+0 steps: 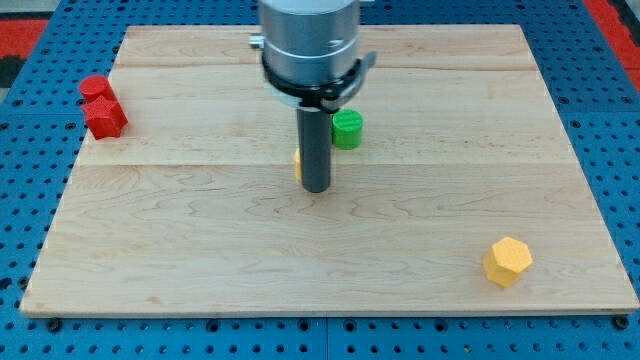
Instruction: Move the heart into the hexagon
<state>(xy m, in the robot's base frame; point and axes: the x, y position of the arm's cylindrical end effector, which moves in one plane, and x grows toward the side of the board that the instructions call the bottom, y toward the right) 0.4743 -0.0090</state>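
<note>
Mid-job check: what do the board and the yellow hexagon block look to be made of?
The pale board looks like unfinished or lightly sealed wood: visible grain and plank seams, matte surface. The yellow hexagon block at the view's bottom right looks like solid moulded or painted plastic: uniform colour, crisp facets, slight sheen, though painted wood can't be ruled out. My tip is far from it.

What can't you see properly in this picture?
- Yellow block: only a sliver shows at the left of my rod in the camera view; the rod hides its shape, so I can't tell if it's the heart.
- My tip: whether it touches that block is hidden.
- Red blocks: shapes unclear, too small.
- Arm: cut off by the view's top.
</note>
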